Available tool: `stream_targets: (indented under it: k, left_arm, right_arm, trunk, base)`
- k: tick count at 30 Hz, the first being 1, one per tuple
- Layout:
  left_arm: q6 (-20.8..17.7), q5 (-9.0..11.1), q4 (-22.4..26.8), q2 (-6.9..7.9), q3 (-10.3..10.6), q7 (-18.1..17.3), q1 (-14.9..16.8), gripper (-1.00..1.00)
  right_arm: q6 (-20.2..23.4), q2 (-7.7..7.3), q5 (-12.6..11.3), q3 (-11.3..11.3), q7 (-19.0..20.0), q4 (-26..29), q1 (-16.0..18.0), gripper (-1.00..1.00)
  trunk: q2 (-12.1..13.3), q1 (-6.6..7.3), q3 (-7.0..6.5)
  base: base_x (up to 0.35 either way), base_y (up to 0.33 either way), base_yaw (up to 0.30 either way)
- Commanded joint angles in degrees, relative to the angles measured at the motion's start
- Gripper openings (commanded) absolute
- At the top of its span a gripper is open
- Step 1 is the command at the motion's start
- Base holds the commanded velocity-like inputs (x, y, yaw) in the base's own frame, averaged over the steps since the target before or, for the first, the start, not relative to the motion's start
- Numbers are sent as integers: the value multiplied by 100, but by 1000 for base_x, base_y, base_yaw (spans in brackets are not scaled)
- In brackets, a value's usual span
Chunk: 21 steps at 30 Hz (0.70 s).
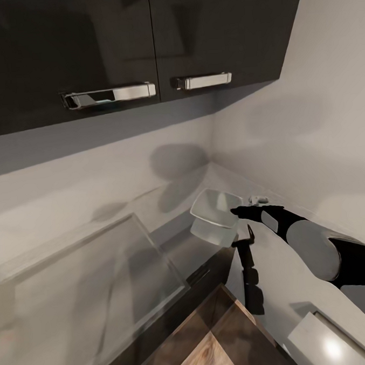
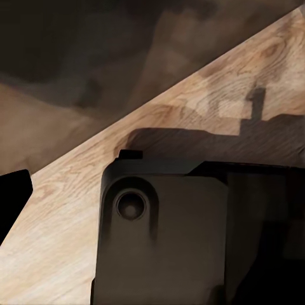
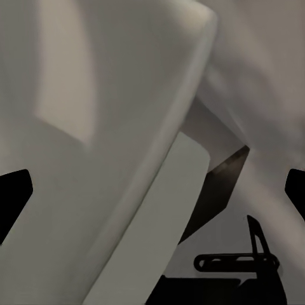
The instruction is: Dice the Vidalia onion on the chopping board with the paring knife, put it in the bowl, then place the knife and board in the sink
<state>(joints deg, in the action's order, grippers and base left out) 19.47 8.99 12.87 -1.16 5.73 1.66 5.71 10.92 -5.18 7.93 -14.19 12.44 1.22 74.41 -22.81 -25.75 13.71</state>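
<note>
Head view: two glossy dark upper cabinets (image 1: 88, 48) with chrome handles (image 1: 109, 94) hung above a pale grey backsplash (image 1: 85, 183). The grey table (image 1: 296, 273) ran into the corner of the room. The white bowl (image 1: 214, 213) sat on the table near that corner, tilted and mirrored in the shiny surface below it.

The right arm (image 1: 310, 245) reached in from the right side toward the bowl. Right pincer (image 1: 248, 211) was at the bowl's near rim; from this view I could not tell whether it touched the rim. In the right wrist view, the bowl (image 3: 101, 146) loomed very close, its flared wall and rim ahead of the camera. Two dark fingertips (image 3: 14, 197) showed at opposite edges of that picture, well apart, so the right pincer was spread and pinched nothing.

A dark upright piece (image 1: 247, 270) stood just below the bowl in the head view; too indistinct to identify.

The chopping board (image 1: 214, 342), brown with visible grain, showed at the lower edge of the head view. In the left wrist view, wood grain (image 2: 190, 127) lay close under a dark housing. One dark fingertip (image 2: 13, 197) showed at the picture's edge; state of the left pincer could not be told.
</note>
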Motion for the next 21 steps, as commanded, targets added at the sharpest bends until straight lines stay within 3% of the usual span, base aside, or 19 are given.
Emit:
stream_targets:
  k: [1,14,15,21]
  left_arm:
    - [22,56,-4,2,49,16,3,100]
    - [22,52,-4,2,51,17,5,100]
    - [22,54,-4,2,51,14,6,100]
    - [22,50,-4,2,51,15,3,100]
  right_arm:
    - [33,-1,60,-49,22,10,3,100]
    - [33,-1,60,-49,20,10,3,100]
    - [33,-1,60,-49,18,10,3,-100]
    - [30,5,60,-49,14,10,4,-100]
  trunk:
    - [-11,-3,15]
    - [-11,-3,38]
    - [-11,-3,38]
    - [-11,-3,38]
  base:
    - [0,0,0]
    - [0,0,0]
    - [0,0,0]
    - [0,0,0]
